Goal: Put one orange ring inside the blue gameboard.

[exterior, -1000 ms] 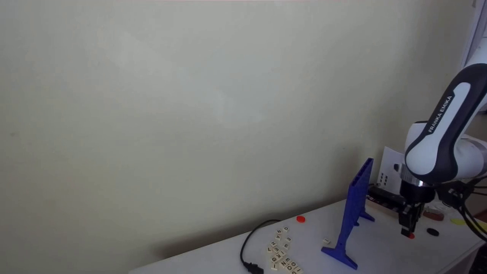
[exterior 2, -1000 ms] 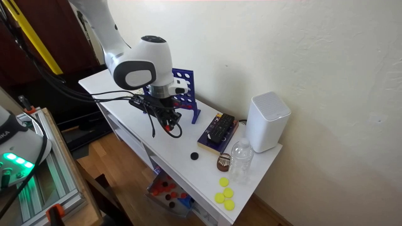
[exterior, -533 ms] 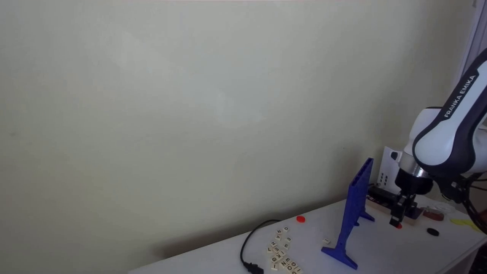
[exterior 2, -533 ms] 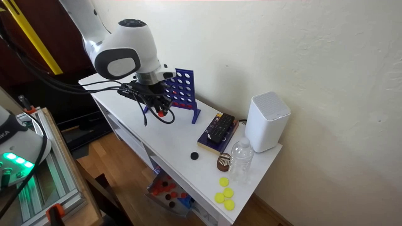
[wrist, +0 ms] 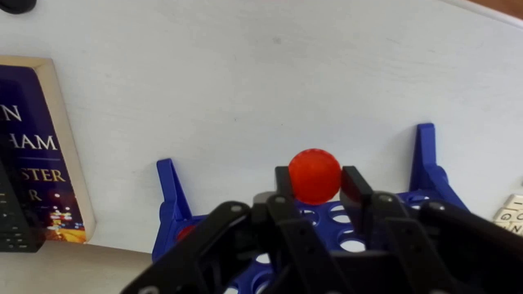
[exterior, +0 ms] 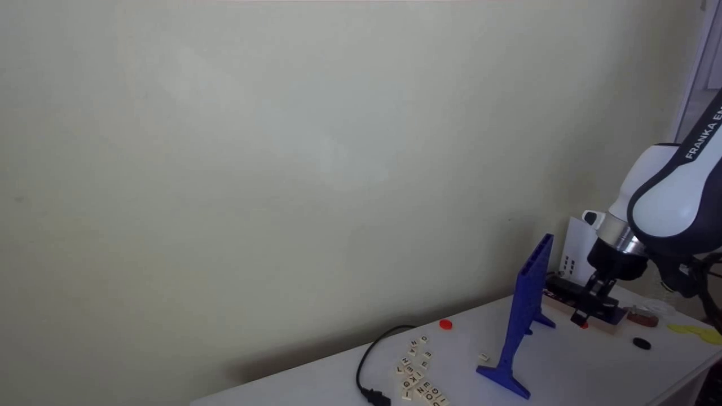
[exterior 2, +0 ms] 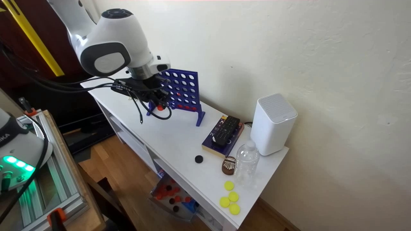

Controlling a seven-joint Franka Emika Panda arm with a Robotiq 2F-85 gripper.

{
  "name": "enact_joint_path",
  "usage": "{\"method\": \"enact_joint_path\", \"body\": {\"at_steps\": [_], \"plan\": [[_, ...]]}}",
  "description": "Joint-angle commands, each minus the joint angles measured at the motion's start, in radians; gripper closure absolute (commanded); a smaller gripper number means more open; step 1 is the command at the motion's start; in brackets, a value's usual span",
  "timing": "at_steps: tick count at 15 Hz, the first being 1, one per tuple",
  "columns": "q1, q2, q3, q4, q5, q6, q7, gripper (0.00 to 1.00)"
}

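In an exterior view the blue gameboard (exterior: 527,299) stood upright at the lower right of the frame, slots showing along its upper edge. The gripper (exterior: 580,320) hung to its right in the frame, its tips lower in the picture than that edge, with the orange ring (exterior: 584,325) a small bright spot beside them. The step in hand, as I judged it, was the carry to the slots, and it called for lifting clear of that edge before crossing over; a knock could have tipped so thin a panel.

In an exterior view the orange ring (exterior 2: 160,107) was left of centre, overlapping the left part of the blue gameboard (exterior 2: 187,86) in the picture and seemingly held above the white table (exterior 2: 160,138). Red pieces (exterior 2: 187,107) filled some lower holes.

The wrist view settled the grip: the fingertips (wrist: 282,177) were clamped on opposite sides of the orange ring (wrist: 314,176) (a solid-looking disc, really), right of centre, its rim poking out beyond them. That free rim was best used as the leading edge: turn the flat face in line with the panel, centre over a slot, lower slowly, and part the fingertips only once the rim had entered.
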State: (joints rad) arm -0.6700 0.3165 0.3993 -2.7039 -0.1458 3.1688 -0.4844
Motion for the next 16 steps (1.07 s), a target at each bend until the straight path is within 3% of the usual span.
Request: {"method": "enact_joint_path", "body": {"at_steps": [1, 7, 16], "plan": [[-0.156, -0.039, 0.138, -0.063, -0.007, 0.069, -0.024, 0.90], [-0.361, -0.029, 0.309, -0.067, -0.043, 0.101, -0.013, 0.90], [-0.609, 0.012, 0.525, -0.043, -0.135, 0.125, -0.015, 0.90]]}}
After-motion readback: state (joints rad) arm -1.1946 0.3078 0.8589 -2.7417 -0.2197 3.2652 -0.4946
